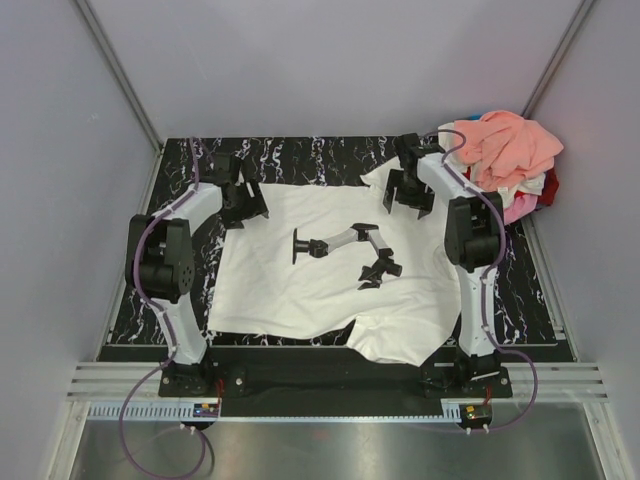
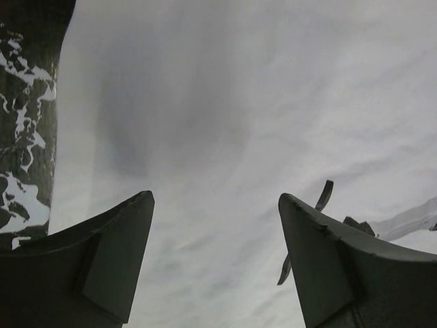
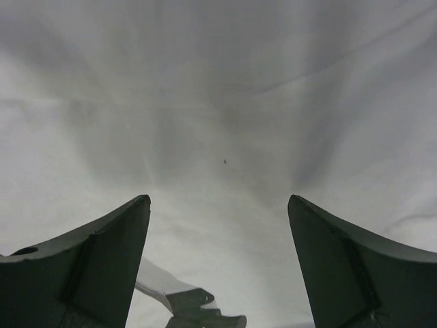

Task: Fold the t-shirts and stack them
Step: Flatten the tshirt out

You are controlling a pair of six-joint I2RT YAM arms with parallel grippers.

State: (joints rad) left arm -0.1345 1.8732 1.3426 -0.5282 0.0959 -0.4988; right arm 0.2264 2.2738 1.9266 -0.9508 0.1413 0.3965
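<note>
A white short-sleeved cotton t-shirt (image 1: 300, 290) lies spread flat in the middle of the black marbled worktop (image 1: 300, 150), with its black printed figure (image 1: 345, 250) facing up. At the far right corner sits a loose heap of other shirts (image 1: 505, 150), salmon-peach on top with pink and red showing beneath.

The left tool (image 2: 215, 198) hovers over the shirt's far left corner, its fingers spread and nothing between them. White cloth, a strip of the marbled worktop at the left and part of the black print at the lower right show beneath it. The right tool (image 3: 218, 199) hangs over the far right part of the shirt, its fingers likewise spread and empty.

The cloth looks light, thin and limp. It will likely sag and drape from any pinch and hold no shape of its own. A single grip would probably bunch it up, so the better hold seems to be one far corner or hem edge in each tool, both layers pinched together. The two should then lift evenly so the fold lands straight. Dragging the shirt across the worktop could wrinkle it.
</note>
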